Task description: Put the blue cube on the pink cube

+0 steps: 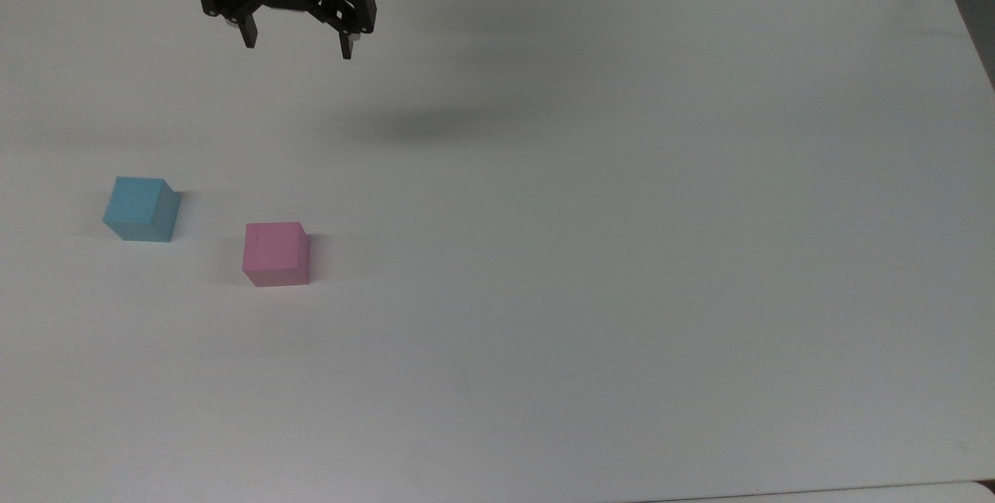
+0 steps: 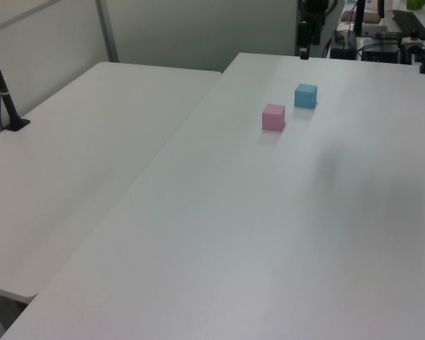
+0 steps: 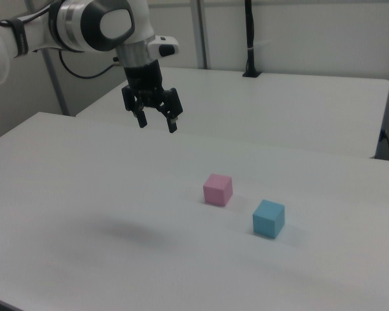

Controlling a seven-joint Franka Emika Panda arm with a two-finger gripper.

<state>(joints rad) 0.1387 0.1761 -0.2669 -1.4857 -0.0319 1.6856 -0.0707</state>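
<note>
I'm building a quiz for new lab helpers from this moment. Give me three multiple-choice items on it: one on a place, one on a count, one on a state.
1. In the top view, where is the blue cube relative to the pink cube?
A. To its left
B. On top of it
C. To its right

2. How many cubes are on the table?
A. One
B. Two
C. Four

3. What is the gripper doing?
A. Shut on the blue cube
B. Pressing on the pink cube
C. Open and holding nothing, above the table

Answers:
1. A: the blue cube rests on the table to the top view's left of the pink cube, with a gap between them.
2. B: one blue and one pink are there.
3. C: the gripper has its fingers spread with nothing between them, away from both cubes.
</note>
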